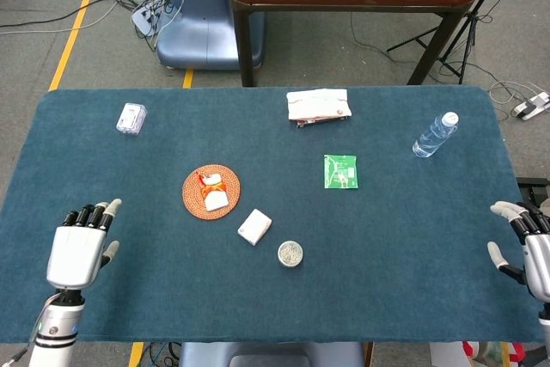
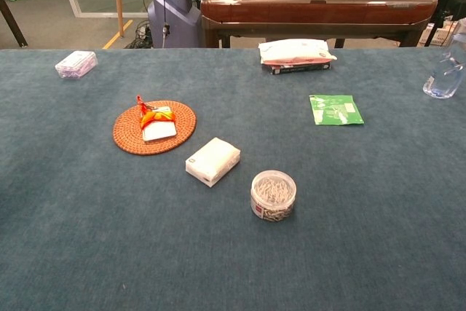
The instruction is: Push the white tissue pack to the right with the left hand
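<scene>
The white tissue pack point(image 1: 254, 226) point(image 2: 212, 160) lies flat on the blue table, just right of a woven coaster point(image 1: 210, 192) point(image 2: 154, 127). My left hand point(image 1: 79, 244) hovers near the table's front left corner, far left of the pack, fingers partly curled, holding nothing. My right hand point(image 1: 526, 242) shows at the right edge of the head view, fingers spread, empty. The chest view shows neither hand.
A small snack packet lies on the coaster. A clear tub of cotton swabs stands just right of the pack. A green sachet point(image 1: 340, 171), a wet-wipes pack point(image 1: 318, 106), a water bottle point(image 1: 435, 134) and a small plastic box point(image 1: 131, 118) lie further back.
</scene>
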